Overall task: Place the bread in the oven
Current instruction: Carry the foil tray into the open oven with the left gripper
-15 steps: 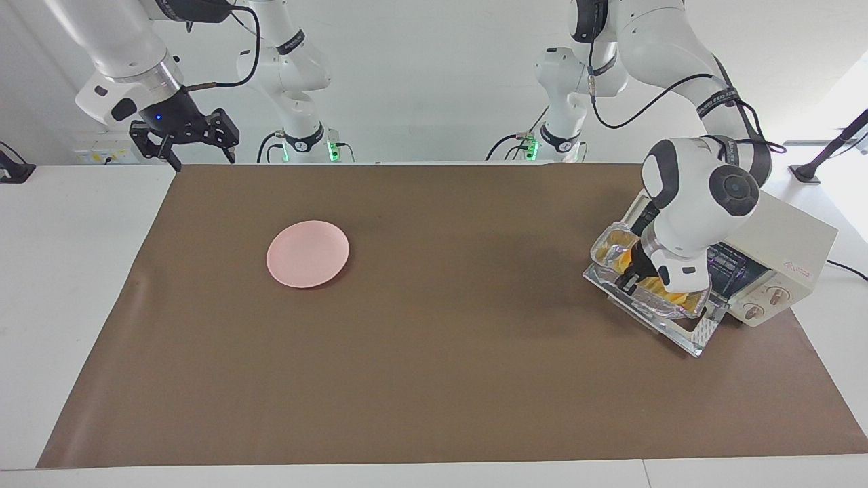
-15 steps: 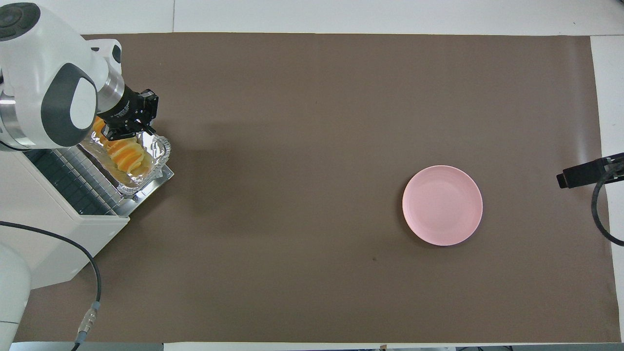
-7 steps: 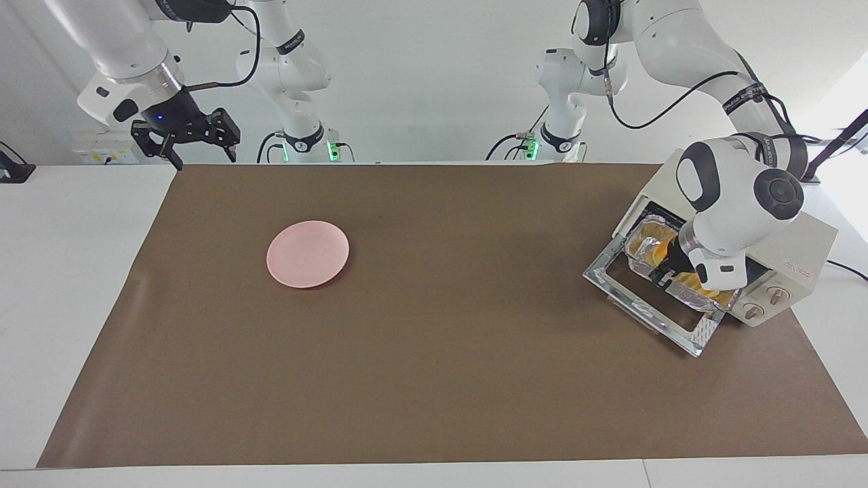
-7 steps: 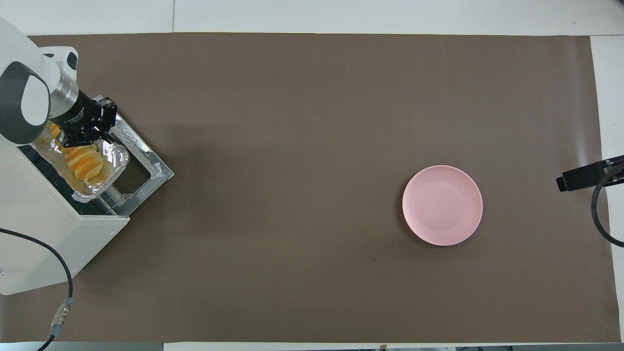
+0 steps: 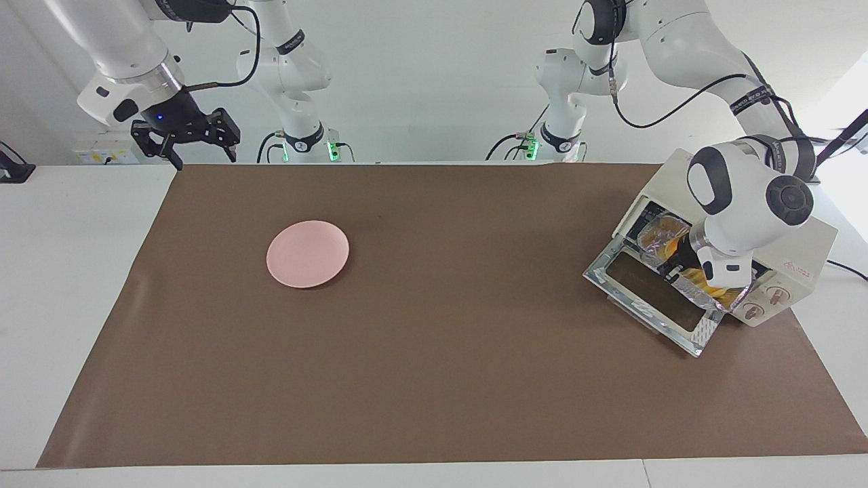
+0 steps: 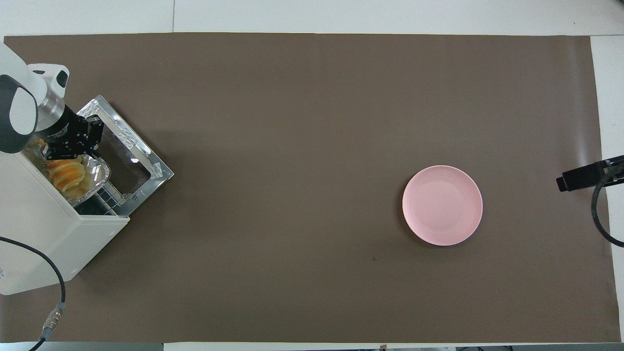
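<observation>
While the right arm waits raised at its own end of the table, the left arm works at the oven (image 5: 793, 244), a cream-white box at the left arm's end, set at an angle. Its glass door (image 5: 651, 298) lies dropped open flat on the brown mat (image 5: 434, 379).

Left gripper (image 5: 673, 271) sits at the oven mouth, over the inner edge of the door. Fingertips together, clamped on the rim of a crinkled foil tray (image 6: 95, 178). Tray rests partly inside the oven cavity, its outer end at the opening. A strip of wire rack (image 6: 105, 202) shows just outside the tray.

Bread (image 6: 66, 176), a yellow-orange ridged loaf, lies in the foil tray, partly under the gripper in the overhead view. From the facing view only orange patches of it show on either side of the wrist.

Right gripper (image 5: 196, 146) hangs above the table's edge at the right arm's end, fingers spread apart, holding nothing.

Pink plate (image 5: 308, 253) sits on the mat toward the right arm's end, well apart from the oven. Nothing on it.
</observation>
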Controlling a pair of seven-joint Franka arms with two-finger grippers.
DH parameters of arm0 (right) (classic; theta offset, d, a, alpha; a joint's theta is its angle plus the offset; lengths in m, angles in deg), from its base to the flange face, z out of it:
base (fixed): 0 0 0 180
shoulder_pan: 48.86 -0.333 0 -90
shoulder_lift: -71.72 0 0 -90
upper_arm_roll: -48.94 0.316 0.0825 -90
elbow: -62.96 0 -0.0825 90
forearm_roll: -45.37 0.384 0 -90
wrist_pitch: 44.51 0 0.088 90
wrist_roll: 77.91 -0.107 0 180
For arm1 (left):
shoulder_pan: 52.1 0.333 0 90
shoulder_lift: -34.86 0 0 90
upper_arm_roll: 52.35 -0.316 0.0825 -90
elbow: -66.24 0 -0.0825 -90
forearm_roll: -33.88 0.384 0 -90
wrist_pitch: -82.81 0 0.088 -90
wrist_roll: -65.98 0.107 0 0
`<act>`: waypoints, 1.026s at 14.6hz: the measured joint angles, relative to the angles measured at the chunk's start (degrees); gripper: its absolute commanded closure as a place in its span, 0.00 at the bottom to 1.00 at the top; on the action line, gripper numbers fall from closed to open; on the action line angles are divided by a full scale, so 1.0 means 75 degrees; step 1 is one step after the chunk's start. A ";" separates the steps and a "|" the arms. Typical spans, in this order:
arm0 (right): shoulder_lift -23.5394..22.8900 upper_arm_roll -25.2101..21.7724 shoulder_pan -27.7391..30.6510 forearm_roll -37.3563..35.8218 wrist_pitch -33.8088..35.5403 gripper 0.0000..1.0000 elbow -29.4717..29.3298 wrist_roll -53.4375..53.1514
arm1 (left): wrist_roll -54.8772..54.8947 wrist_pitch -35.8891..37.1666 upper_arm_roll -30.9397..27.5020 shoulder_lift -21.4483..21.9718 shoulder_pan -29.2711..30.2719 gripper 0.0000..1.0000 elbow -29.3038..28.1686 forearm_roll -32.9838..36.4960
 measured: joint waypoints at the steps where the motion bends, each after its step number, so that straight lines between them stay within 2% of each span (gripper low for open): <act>1: 0.0000 0.0000 0.0000 0.0000 0.0000 0.00 0.0000 0.0000 | 0.0028 0.0001 0.0002 0.0032 0.0000 1.00 -0.0063 0.0088; 8: 0.0000 0.0000 0.0000 0.0000 0.0000 0.00 0.0000 0.0000 | 0.0061 -0.0046 0.0018 0.0251 -0.0010 1.00 -0.0481 0.0189; 15: 0.0000 0.0000 0.0000 0.0000 0.0000 0.00 0.0000 0.0000 | 0.0061 -0.0047 0.0001 0.0275 -0.0004 1.00 -0.0529 0.0235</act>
